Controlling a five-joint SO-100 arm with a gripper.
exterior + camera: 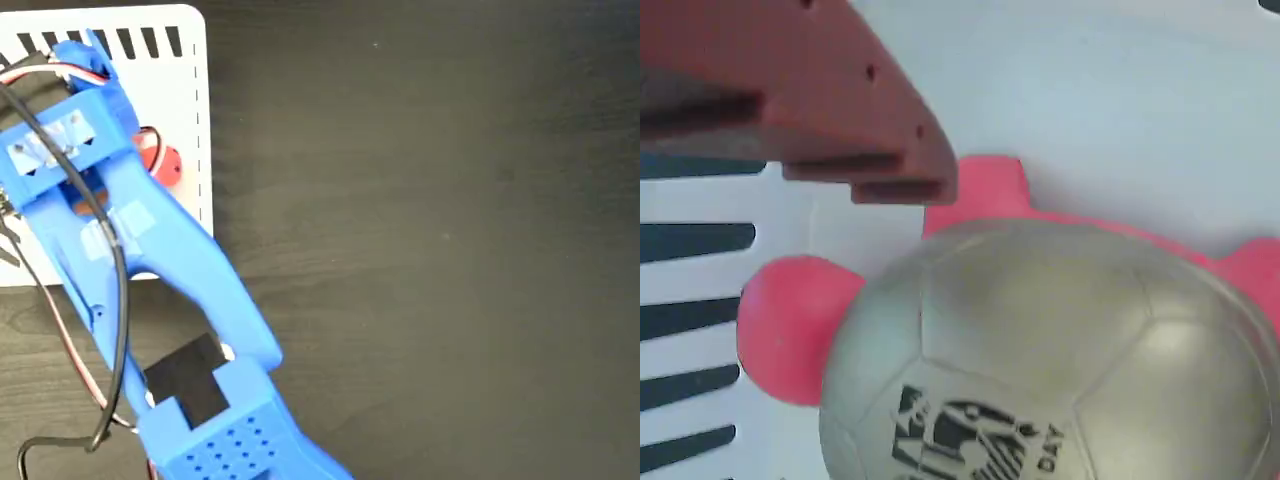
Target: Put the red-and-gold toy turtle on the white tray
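In the wrist view one reddish finger (pixel 810 120) of the pincer is seen just above the red-and-gold toy turtle (pixel 1040 350); whether the pincer is open or closed, or has hold of the turtle, cannot be told. The turtle is set on the white tray (pixel 180 90), near its striped edge. In the fixed view the turtle is largely hidden under the blue arm (pixel 170 260), and the tray is laid on the dark counter (pixel 440 220).

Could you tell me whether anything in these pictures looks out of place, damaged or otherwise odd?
Nothing stands out. The toy turtle sits on the white tray near its striped edge, intact as far as visible, with the claw close above it.
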